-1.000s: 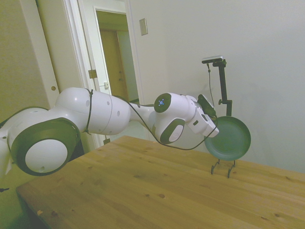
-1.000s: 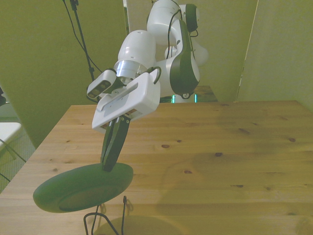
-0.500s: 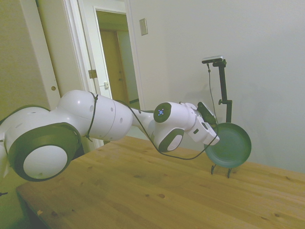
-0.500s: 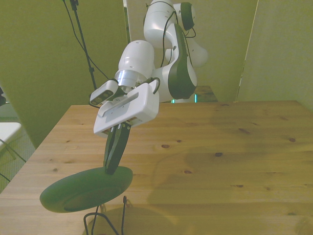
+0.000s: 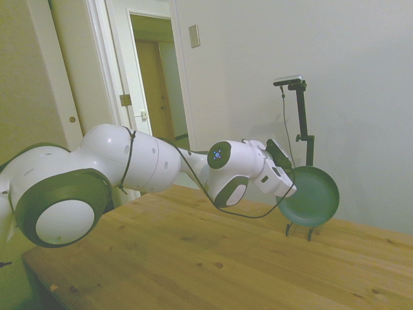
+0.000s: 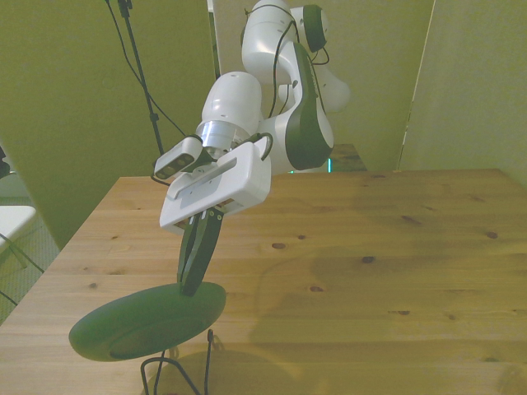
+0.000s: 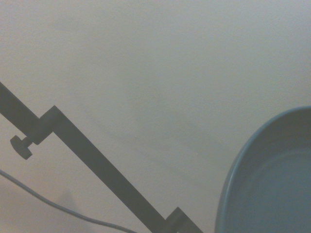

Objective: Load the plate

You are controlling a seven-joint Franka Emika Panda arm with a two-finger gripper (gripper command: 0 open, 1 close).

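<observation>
The dark green plate (image 5: 312, 197) hangs on edge, its hollow face toward the side camera. My gripper (image 5: 288, 186) is shut on its rim. In the front view the black fingers (image 6: 198, 257) pinch the plate (image 6: 140, 323) at its upper edge near the table's near-left corner. The plate's lower edge is at the top of a black wire rack (image 5: 301, 229); I cannot tell whether they touch. The wrist view shows part of the plate's rim (image 7: 243, 170) against a pale wall.
The wire rack (image 6: 177, 372) stands close to the wooden table's (image 6: 370, 271) near edge in the front view. A pale wall (image 5: 361, 97) rises behind the rack in the side view. An open doorway (image 5: 155, 77) lies beyond the arm.
The arm has lowered the plate a little toward the wire rack and shifted it slightly toward the front view's right. The grip on the rim is unchanged.
</observation>
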